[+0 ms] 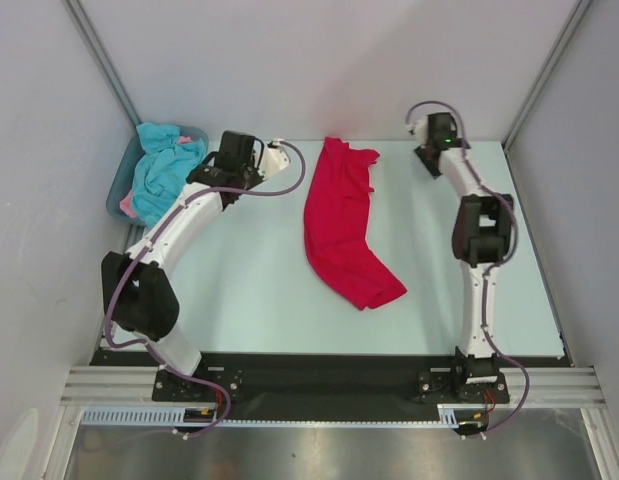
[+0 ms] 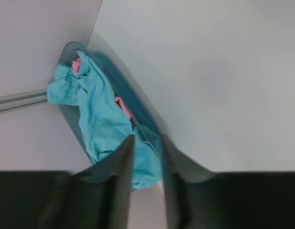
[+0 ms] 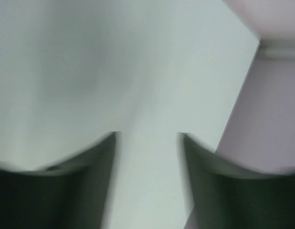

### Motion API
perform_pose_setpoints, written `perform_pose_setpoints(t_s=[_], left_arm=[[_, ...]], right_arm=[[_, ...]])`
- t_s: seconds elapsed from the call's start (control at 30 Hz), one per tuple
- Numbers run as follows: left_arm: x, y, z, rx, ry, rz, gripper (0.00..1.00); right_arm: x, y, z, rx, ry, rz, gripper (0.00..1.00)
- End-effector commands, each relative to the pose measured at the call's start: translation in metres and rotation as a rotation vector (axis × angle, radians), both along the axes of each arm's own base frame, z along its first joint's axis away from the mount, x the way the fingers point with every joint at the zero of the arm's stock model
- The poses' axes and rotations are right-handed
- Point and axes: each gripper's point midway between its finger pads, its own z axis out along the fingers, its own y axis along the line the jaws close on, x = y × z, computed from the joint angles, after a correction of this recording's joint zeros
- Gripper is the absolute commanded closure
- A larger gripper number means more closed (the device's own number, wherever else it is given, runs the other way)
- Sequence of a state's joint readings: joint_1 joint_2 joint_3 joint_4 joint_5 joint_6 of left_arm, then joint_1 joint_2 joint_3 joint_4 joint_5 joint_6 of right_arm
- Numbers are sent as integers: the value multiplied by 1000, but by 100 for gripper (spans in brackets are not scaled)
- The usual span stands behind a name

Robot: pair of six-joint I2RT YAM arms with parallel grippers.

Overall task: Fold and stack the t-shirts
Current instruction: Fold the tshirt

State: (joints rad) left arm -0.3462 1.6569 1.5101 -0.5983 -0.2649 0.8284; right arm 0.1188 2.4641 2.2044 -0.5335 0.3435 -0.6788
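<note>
A crimson red t-shirt (image 1: 339,225) lies crumpled in a long strip down the middle of the table. A turquoise t-shirt (image 1: 164,165) (image 2: 97,114) is heaped in the grey-blue tub (image 1: 117,198) (image 2: 135,102) at the back left, over a pink t-shirt (image 2: 123,107). My left gripper (image 1: 207,170) (image 2: 146,138) hovers right of the tub and points at it. Its jaws stand a narrow gap apart with nothing between them. My right gripper (image 1: 437,152) (image 3: 147,134) is at the back right over bare table, open wide and empty. Both are well away from the red shirt.
The tub sits in the back left corner against the side wall (image 2: 33,47). A side wall (image 3: 271,119) with a metal rail runs close to the right gripper. Light table surface (image 1: 239,280) lies on both sides of the red shirt.
</note>
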Motion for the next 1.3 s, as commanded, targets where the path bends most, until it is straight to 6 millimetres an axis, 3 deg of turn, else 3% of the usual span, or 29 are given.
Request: perform_pose_setpoints(t_s=[0.0, 0.03, 0.07, 0.1, 0.17, 0.2, 0.23, 0.27, 0.3, 0.33, 0.37, 0.43, 0.5, 0.57, 0.6, 0.67, 0.8, 0.9, 1.0, 1.07, 1.13, 1.2, 1.23, 1.27], left_arm=[[5, -7, 3, -62, -25, 6, 61], [4, -6, -1, -57, -15, 3, 23], [3, -6, -3, -57, -12, 4, 8], [3, -6, -5, -63, -10, 9, 0], [0, -6, -13, -67, 3, 14, 0], [-1, -6, -14, -77, 7, 19, 0], [-4, -6, -20, -80, 20, 21, 0], [-6, -6, -22, -83, 24, 21, 0], [-8, -7, -21, -91, 21, 20, 0], [-11, -5, -26, -87, 30, 22, 0], [-12, -5, -27, -87, 29, 24, 0], [-16, -4, -31, -90, 37, 23, 0], [-18, -6, -31, -87, 37, 16, 0], [-20, -8, -27, -87, 29, 5, 0], [-21, -12, -27, -89, 28, -4, 0], [-22, -19, -23, -98, 21, -25, 0], [-32, -47, -20, -75, 10, -102, 0], [-44, -66, -23, -84, 14, -153, 0], [-59, -88, -27, -130, 34, -225, 0], [-68, -103, -28, -163, 45, -266, 0], [-82, -130, -40, -168, 83, -342, 0], [-96, -156, -47, -174, 114, -425, 14], [-101, -168, -55, -185, 141, -461, 23], [-103, -177, -58, -194, 150, -478, 29]], right_arm=[[-54, -1, 81, 198, -12, -11, 59], [-74, 4, 74, 231, 68, 11, 90], [-90, 9, 75, 262, 116, 37, 100], [-119, 26, 72, 338, 208, 99, 100], [-146, 38, 76, 382, 267, 136, 100], [-165, 44, 64, 409, 327, 148, 100], [-177, 46, 78, 410, 308, 160, 100], [-188, 48, 76, 405, 322, 175, 97], [-208, 52, 54, 378, 368, 197, 59], [-217, 51, 63, 351, 329, 207, 43], [-225, 52, 59, 318, 330, 217, 38], [-243, 53, 33, 224, 369, 209, 37], [-250, 54, 30, 172, 356, 189, 38], [-262, 71, 27, 162, 362, 230, 42], [-260, 74, 28, 131, 340, 234, 67], [-259, 84, 31, 111, 327, 249, 100], [-262, 109, 37, 173, 338, 288, 100], [-278, 133, 30, 157, 357, 354, 100], [-284, 138, 26, 107, 341, 391, 100], [-281, 121, 20, 88, 328, 353, 100], [-264, 90, 22, 79, 301, 269, 100], [-248, 68, 24, 88, 282, 201, 100], [-240, 39, 26, 110, 272, 113, 100], [-226, 28, 35, 121, 243, 74, 100]])
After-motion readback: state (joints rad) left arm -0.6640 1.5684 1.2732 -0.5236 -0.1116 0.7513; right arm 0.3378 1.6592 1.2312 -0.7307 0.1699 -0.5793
